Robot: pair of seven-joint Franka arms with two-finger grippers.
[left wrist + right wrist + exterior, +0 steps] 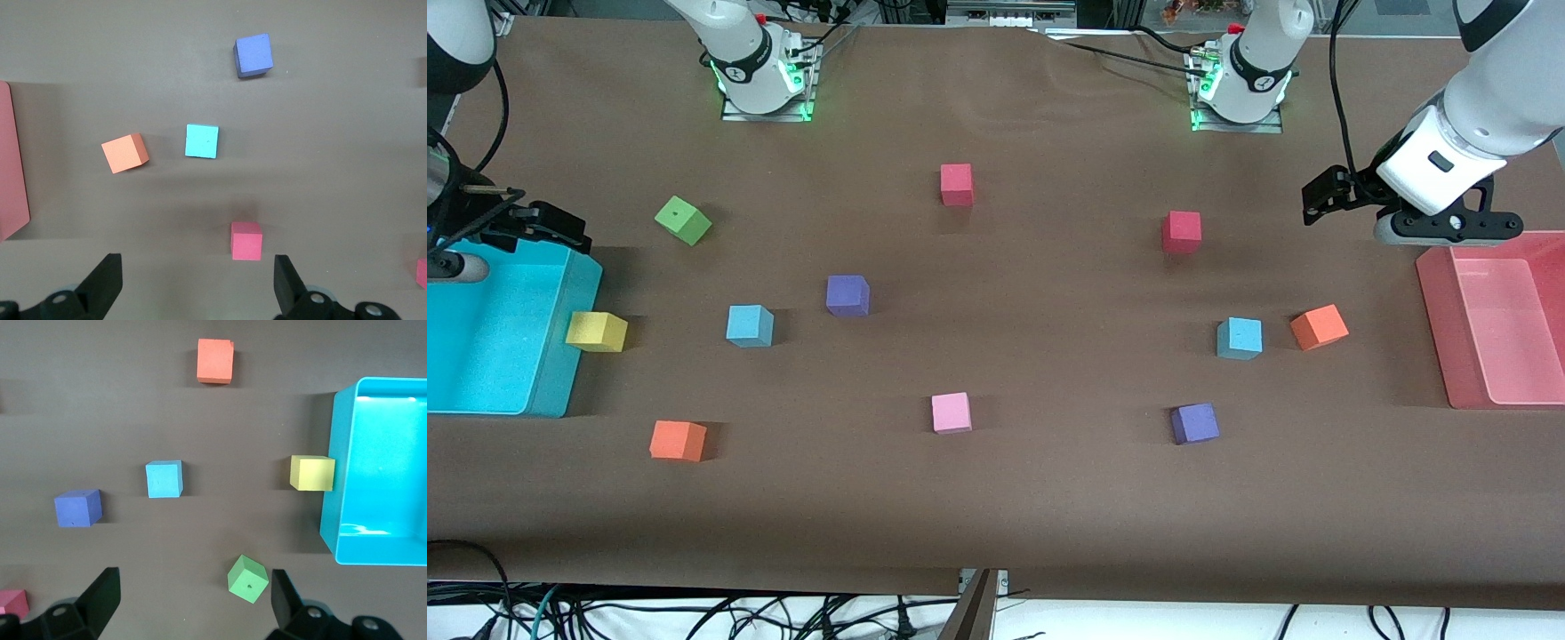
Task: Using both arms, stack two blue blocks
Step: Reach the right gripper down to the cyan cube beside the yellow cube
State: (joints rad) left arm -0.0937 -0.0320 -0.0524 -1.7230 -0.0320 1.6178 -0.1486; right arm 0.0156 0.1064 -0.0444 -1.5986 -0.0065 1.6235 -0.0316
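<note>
Two sky-blue blocks sit apart on the brown table. One blue block (749,325) lies toward the right arm's end, beside a purple cube (847,295); it also shows in the right wrist view (164,479). The other blue block (1240,338) lies toward the left arm's end, beside an orange cube (1319,326); it also shows in the left wrist view (202,141). My left gripper (1323,199) hangs open and empty by the pink tray (1436,329), its jaws wide in the left wrist view (197,267). My right gripper (551,228) hangs open and empty over the cyan bin's edge (580,293), its jaws wide in the right wrist view (193,581).
Other cubes lie scattered: green (683,220), yellow (597,331) against the bin, orange (678,440), pink (951,412), purple (1194,423), and two red ones (957,184) (1182,231).
</note>
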